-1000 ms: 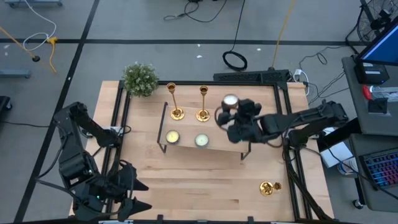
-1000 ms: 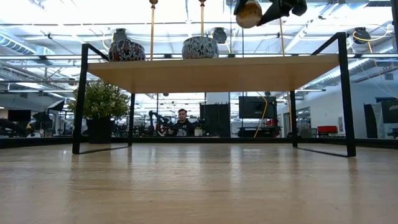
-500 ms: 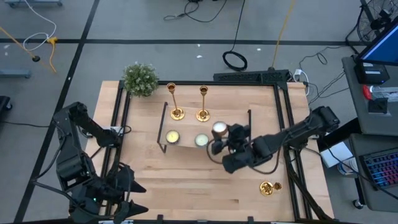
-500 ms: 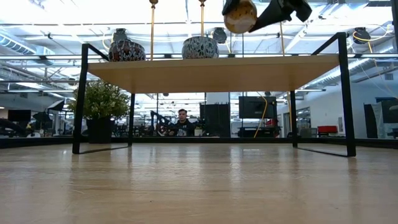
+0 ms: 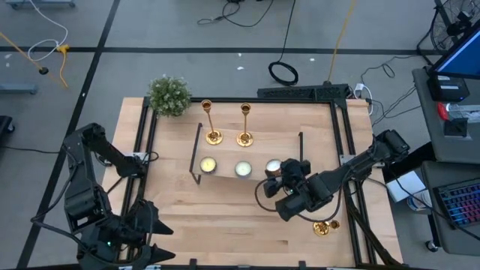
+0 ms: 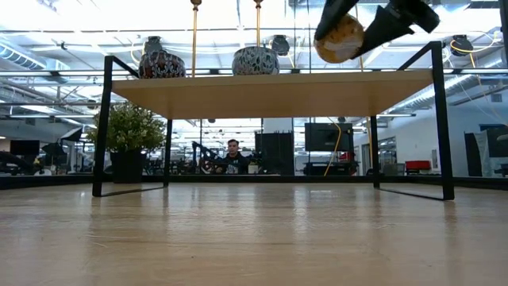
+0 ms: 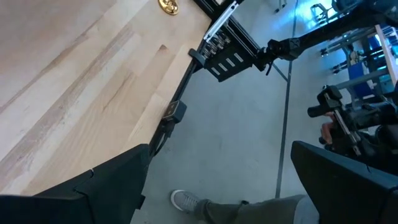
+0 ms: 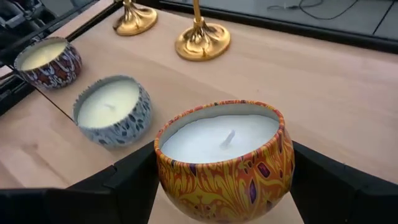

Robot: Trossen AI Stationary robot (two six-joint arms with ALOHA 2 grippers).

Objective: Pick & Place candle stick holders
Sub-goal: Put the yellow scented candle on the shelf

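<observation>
Two gold candle stick holders (image 5: 214,136) (image 5: 244,138) stand on their round bases on the wooden shelf (image 5: 285,150); the bases also show in the right wrist view (image 8: 135,18) (image 8: 202,40). A third candle stick holder (image 5: 325,226) lies on the table near the right front. My right gripper (image 5: 279,174) is shut on an orange-yellow patterned candle tin (image 8: 224,158) above the shelf. My left gripper (image 5: 159,238) hangs open over the table's near left corner with nothing between its fingers. My right gripper pinches the candle tin between its two fingers, one on each side of the round wall (image 8: 163,180). The fingers (image 8: 124,183) come slanting down from the table's right side. The tin (image 6: 340,38) is lifted clear of the shelf top and tilts slightly.
Two more candle tins stand on the shelf's near edge, a dark patterned one (image 8: 48,62) and a grey-blue one (image 8: 113,109). A potted plant (image 5: 169,95) sits at the far left corner. A person's shoe (image 7: 186,202) shows on the floor beyond the table edge.
My right gripper has carried the candle tin from the far right part of the shelf toward the table's near edge and downward, turning as it went. The tin stays pinched and clear of the shelf.
</observation>
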